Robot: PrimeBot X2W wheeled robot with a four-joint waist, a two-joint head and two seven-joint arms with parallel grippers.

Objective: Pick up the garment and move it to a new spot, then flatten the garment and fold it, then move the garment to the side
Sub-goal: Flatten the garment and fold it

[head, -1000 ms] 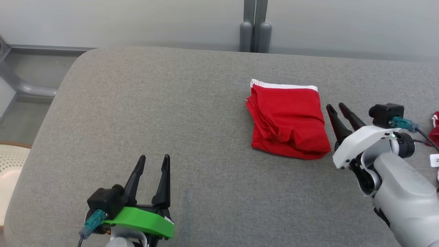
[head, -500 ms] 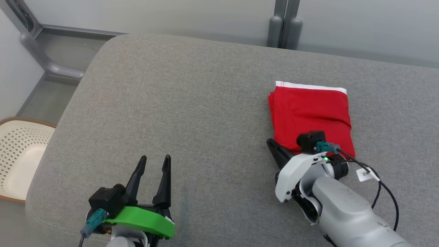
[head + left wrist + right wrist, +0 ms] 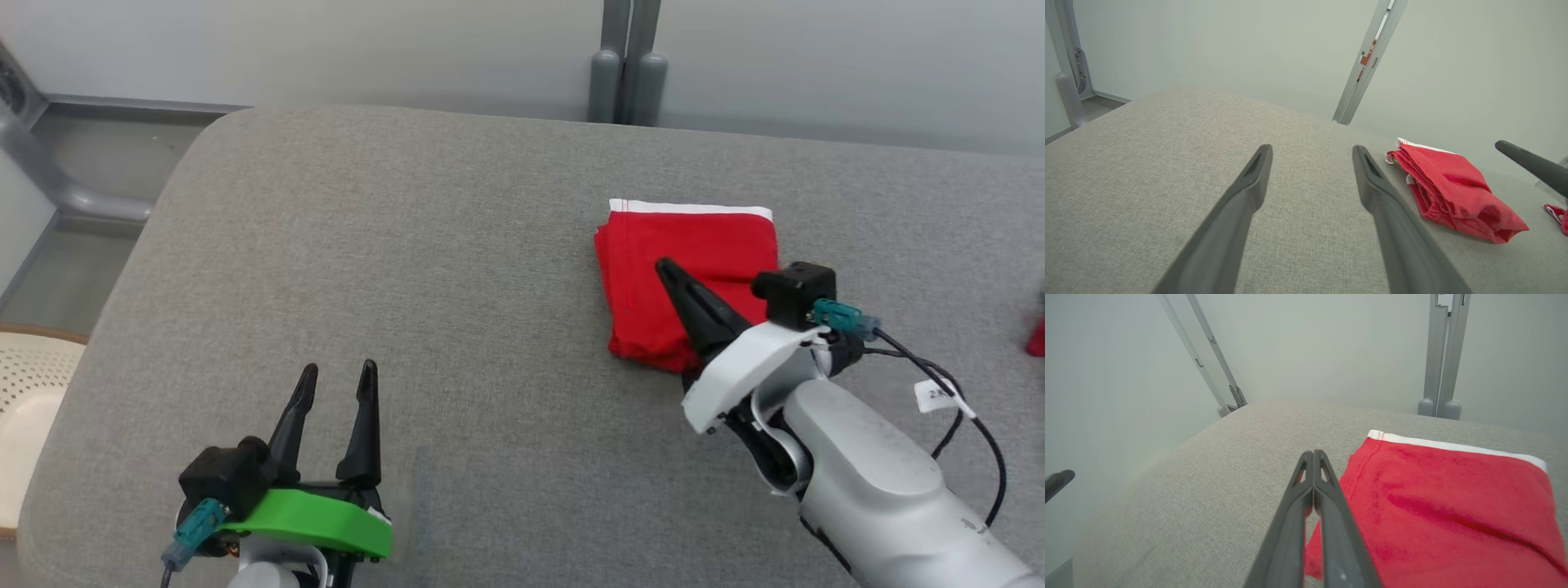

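Garment [image 3: 694,245] under right fingers [image 3: 694,302], perhaps touching.

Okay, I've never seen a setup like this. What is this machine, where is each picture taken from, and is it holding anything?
It is a wheeled robot with two arms, each ending in a two-fingered pincer. One picture comes from a camera on its head, looking down at a grey padded surface. The other two come from cameras on the wrists, each looking along that arm's fingers. A folded red garment with a white band lies on the surface. The left pincer, above the green part, is open and well apart from the garment. The right pincer is shut, with its fingers over the garment, and seems to hold nothing. A pale basket sits at the left edge.
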